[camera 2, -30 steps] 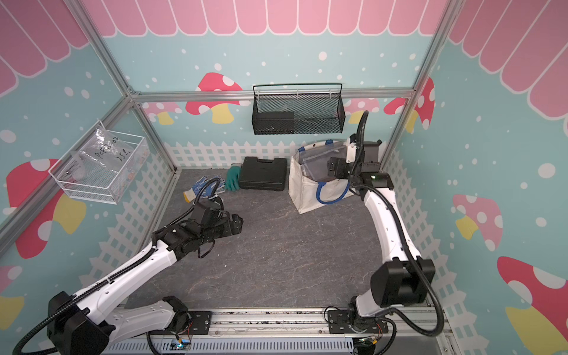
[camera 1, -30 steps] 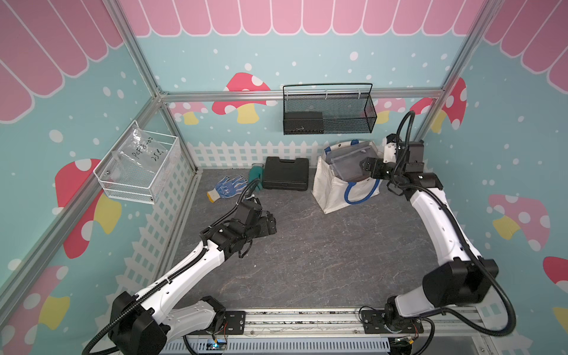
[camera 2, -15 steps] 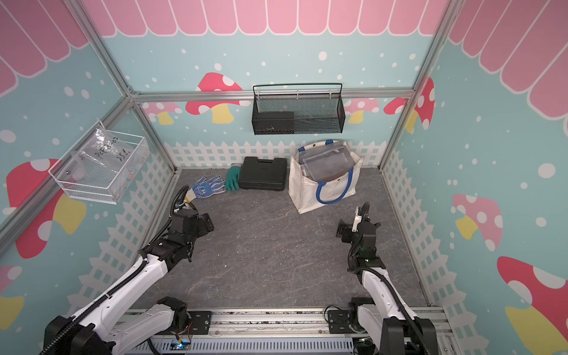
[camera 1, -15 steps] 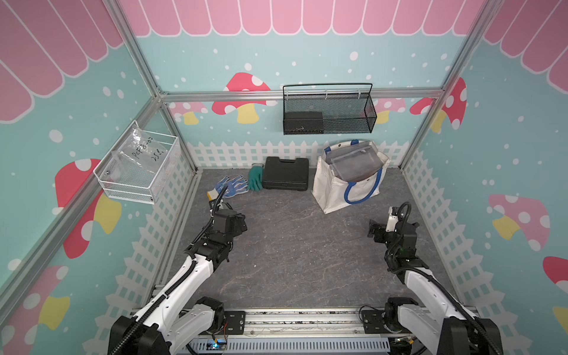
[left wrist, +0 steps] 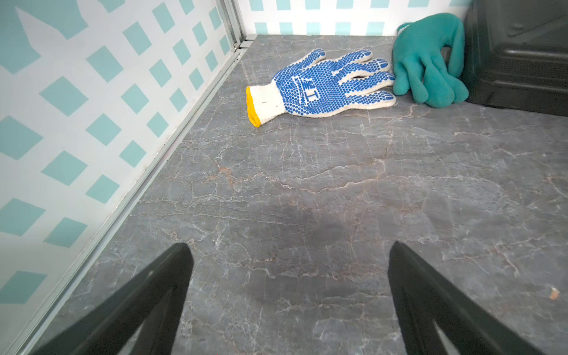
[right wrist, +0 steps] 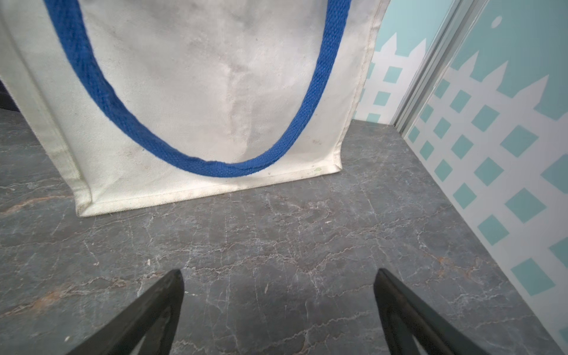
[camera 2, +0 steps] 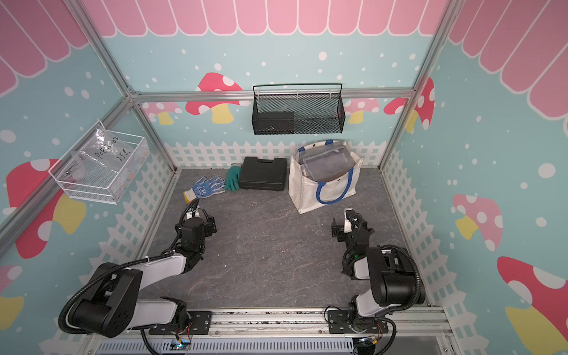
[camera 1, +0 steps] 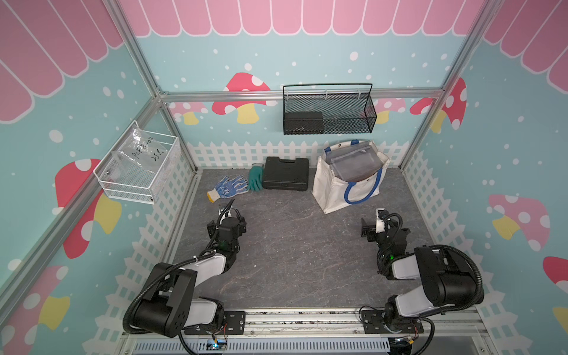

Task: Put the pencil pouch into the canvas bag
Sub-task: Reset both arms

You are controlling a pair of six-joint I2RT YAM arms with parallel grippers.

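The canvas bag (camera 1: 333, 190) (camera 2: 307, 190), cream with blue handles, stands at the back right of the grey floor. A grey see-through pencil pouch (camera 1: 353, 161) (camera 2: 327, 161) sits in its open mouth, its upper part showing above the rim. My right gripper (camera 1: 385, 228) (camera 2: 353, 229) is low over the floor in front of the bag, open and empty. In the right wrist view the bag's front face (right wrist: 199, 76) is just beyond the open gripper (right wrist: 278, 272). My left gripper (camera 1: 227, 222) (camera 2: 196, 223) (left wrist: 289, 246) is open and empty near the left wall.
A black hard case (camera 1: 285, 177) (left wrist: 516, 55) lies at the back, left of the bag. Beside it are a green glove (camera 1: 255, 179) (left wrist: 430, 61) and a blue-dotted glove (camera 1: 229, 187) (left wrist: 322, 86). A black mesh basket (camera 1: 329, 113) and a white wire basket (camera 1: 138, 172) hang on the walls.
A second ago my right gripper was up at the bag's mouth; both arms have since drawn back and folded low toward the front. The pouch stays in the bag.
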